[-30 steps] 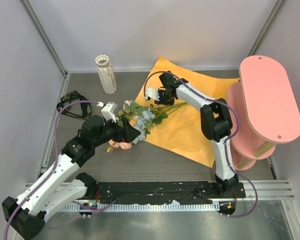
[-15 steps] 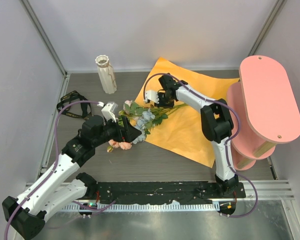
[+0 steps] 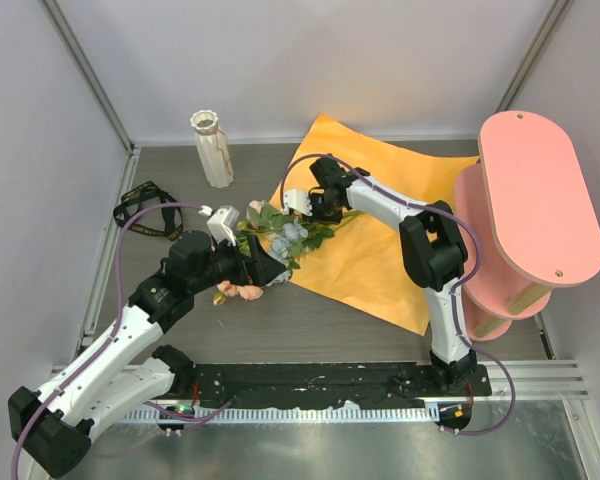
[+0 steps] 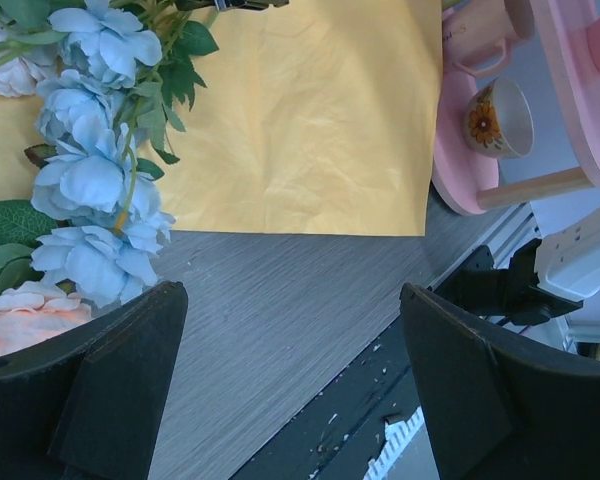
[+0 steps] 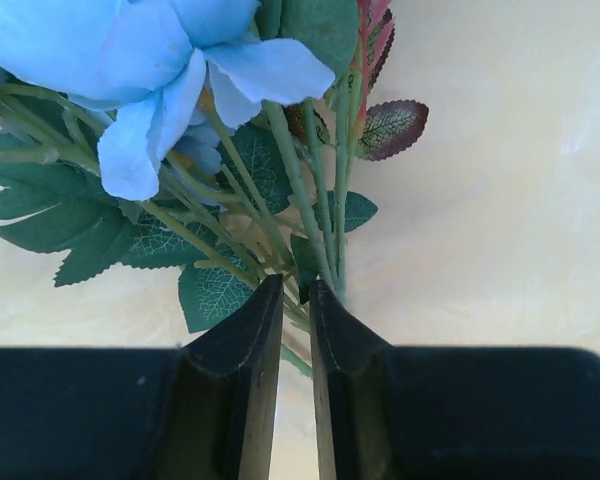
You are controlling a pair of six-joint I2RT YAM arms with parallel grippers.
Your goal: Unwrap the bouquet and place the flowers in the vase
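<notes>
Since the earlier frame my right claw has slid left along the stems toward the blooms. The flowers themselves don't look like they've budged.

Running left to right: the ribbon is off and lying on the table at far left. The vase stands upright at the back, well apart from everything. My left claw hovers well above the table with its jaws spread wide and nothing between them, the blue and peach blooms just beside one finger. The flowers lie flat across the left edge of the paper, blooms on the bare table, stems on the sheet. The right claw sits right on the stem cluster with its jaws almost together, just a thin slit. Honestly I can't tell if it's pinching a stem or only resting on them. The pink stand is far right, not involved.

So I'd say the unwrapping is done and I'm in the pick-up step. Next I need a proper grip on the stems, then lift, swing over and feed the stem ends into that narrow mouth without tipping the vase.
</notes>
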